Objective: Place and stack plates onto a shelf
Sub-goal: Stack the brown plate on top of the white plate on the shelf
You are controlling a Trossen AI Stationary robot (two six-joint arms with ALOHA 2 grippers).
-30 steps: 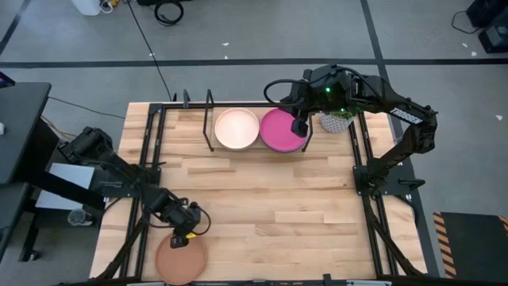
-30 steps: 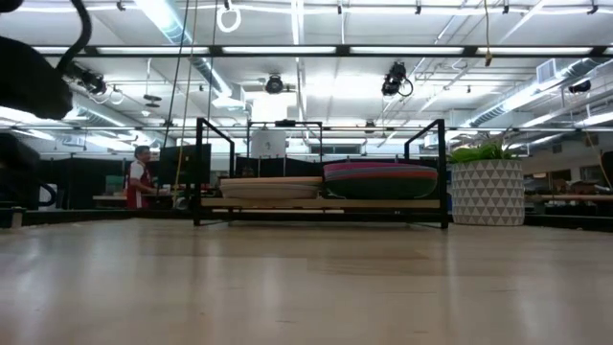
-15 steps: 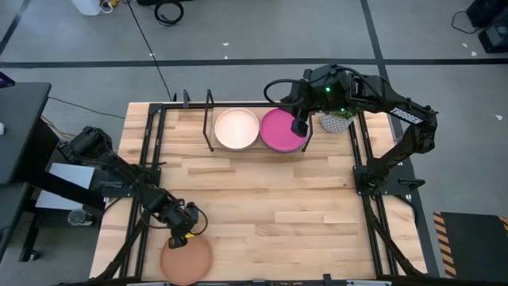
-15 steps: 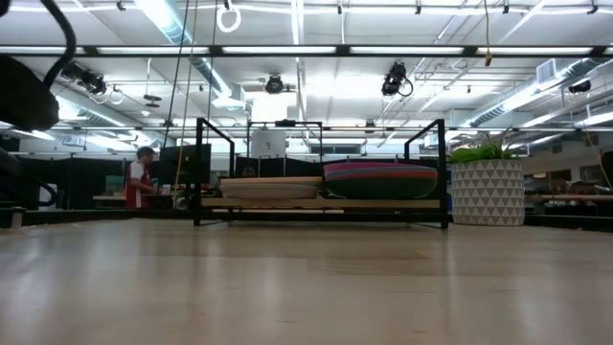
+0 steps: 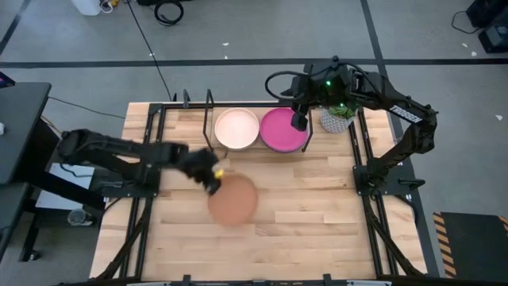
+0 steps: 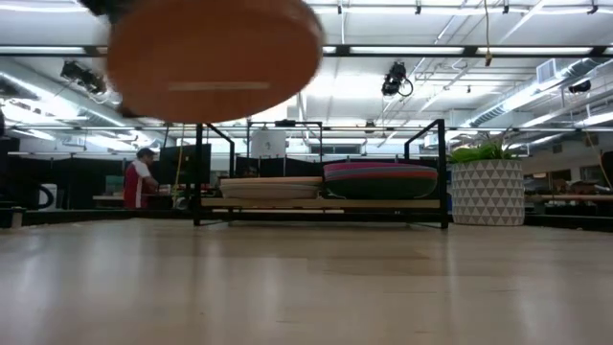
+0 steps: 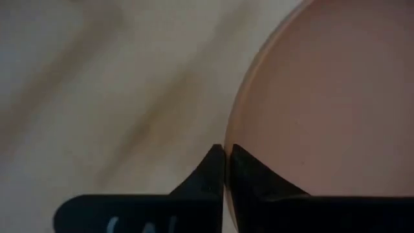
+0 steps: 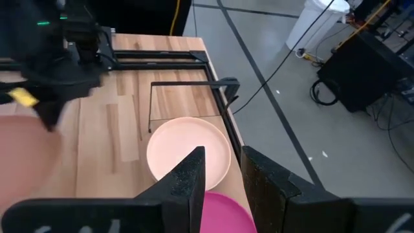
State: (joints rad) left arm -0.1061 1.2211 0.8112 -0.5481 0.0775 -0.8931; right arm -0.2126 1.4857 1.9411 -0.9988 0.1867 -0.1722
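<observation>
High view shows the shelf (image 5: pixel 208 119) already carrying the cream plate (image 5: pixel 237 129) and a stack topped by the magenta plate (image 5: pixel 282 130). Left gripper (image 5: pixel 211 179), fingers clenched on the tan plate (image 5: pixel 232 199), carries it above the desk (image 5: pixel 302 199); placing remains. Right gripper (image 5: pixel 298 121) hovers over the shelf, fingers slightly parted.

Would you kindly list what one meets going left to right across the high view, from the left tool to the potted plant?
Left tool → tan plate it holds → cream plate → magenta plate → right tool → potted plant.
</observation>
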